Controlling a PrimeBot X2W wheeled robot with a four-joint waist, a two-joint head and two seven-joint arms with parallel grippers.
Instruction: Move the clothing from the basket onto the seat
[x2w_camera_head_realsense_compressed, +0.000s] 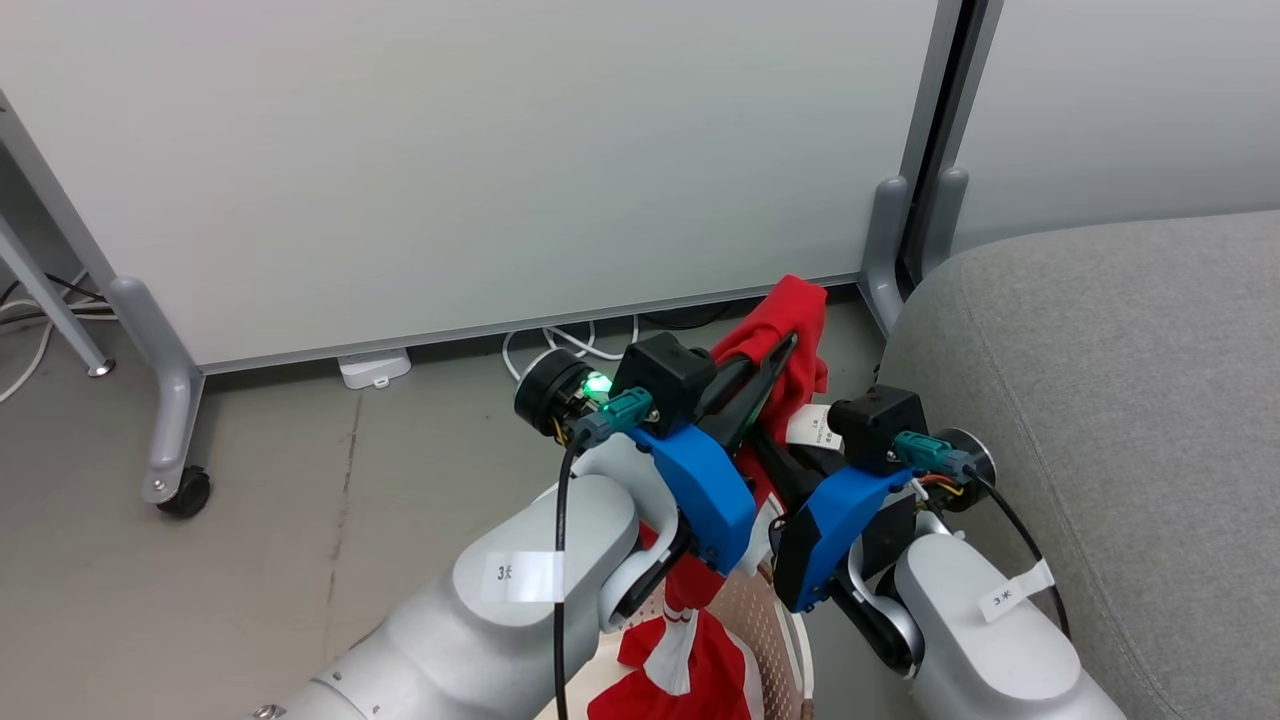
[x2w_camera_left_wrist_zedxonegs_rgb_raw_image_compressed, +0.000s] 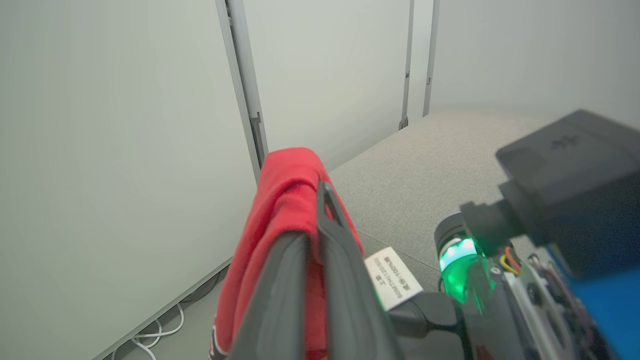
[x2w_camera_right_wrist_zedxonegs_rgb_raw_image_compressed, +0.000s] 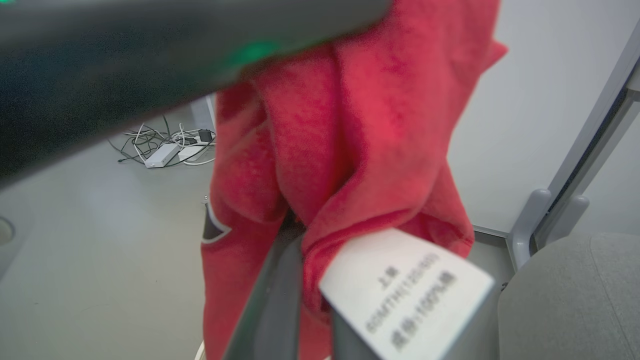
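Grey floor (x2w_camera_head_realsense_compressed: 300, 520) lies below. Left pincer (x2w_camera_left_wrist_zedxonegs_rgb_raw_image_compressed: 311, 216) and right pincer (x2w_camera_right_wrist_zedxonegs_rgb_raw_image_compressed: 306, 280) both clamp the clothing (x2w_camera_head_realsense_compressed: 792, 325) above the basket (x2w_camera_head_realsense_compressed: 762, 615); the seat (x2w_camera_head_realsense_compressed: 1100, 350) lies right, nearer the right arm.

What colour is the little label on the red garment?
White with dark print; the label shows best in the right wrist view.

Holds the garment (x2w_camera_head_realsense_compressed: 800, 320) up above the basket (x2w_camera_head_realsense_compressed: 755, 605), left gripper (x2w_camera_head_realsense_compressed: 785, 350) high on it, right gripper (x2w_camera_right_wrist_zedxonegs_rgb_raw_image_compressed: 300, 250) lower, beside the label (x2w_camera_head_realsense_compressed: 812, 428). More clothing (x2w_camera_head_realsense_compressed: 700, 670) down in the basket. Stands left of the sofa (x2w_camera_head_realsense_compressed: 1100, 400), before the partition panel (x2w_camera_head_realsense_compressed: 450, 170); cables (x2w_camera_head_realsense_compressed: 560, 345) behind, under the panel's edge.
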